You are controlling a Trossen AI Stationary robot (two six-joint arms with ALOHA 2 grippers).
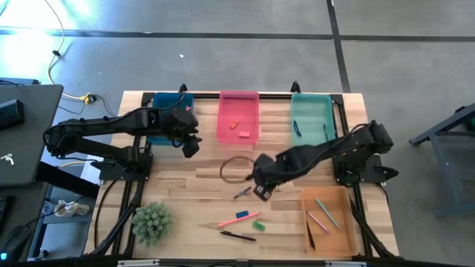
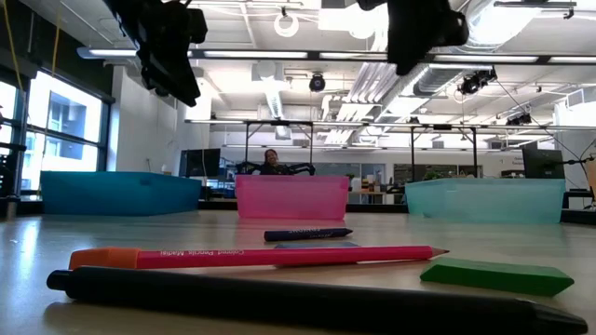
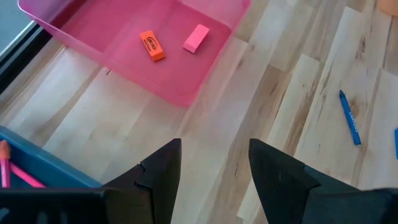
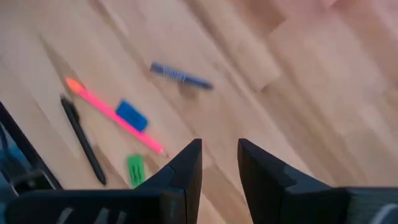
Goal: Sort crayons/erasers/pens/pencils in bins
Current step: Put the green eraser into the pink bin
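On the table's near middle lie a blue crayon (image 1: 242,193), a pink pencil (image 1: 237,220), a blue eraser (image 1: 242,215), a green eraser (image 1: 258,225) and a black pen (image 1: 237,236). The pink bin (image 1: 226,111) holds an orange eraser (image 3: 152,45) and a pink eraser (image 3: 196,38). My right gripper (image 1: 261,189) hovers above the crayon (image 4: 180,76), its fingers a little apart and empty. My left gripper (image 1: 191,144) is open and empty in the air between the blue bin (image 1: 169,111) and the pink bin.
The teal bin (image 1: 312,117) stands at the far right. The orange bin (image 1: 338,239) at the near right holds several thin sticks. A green plant (image 1: 152,222) stands at the near left. A brown cable loop on my right arm hangs over the middle of the table.
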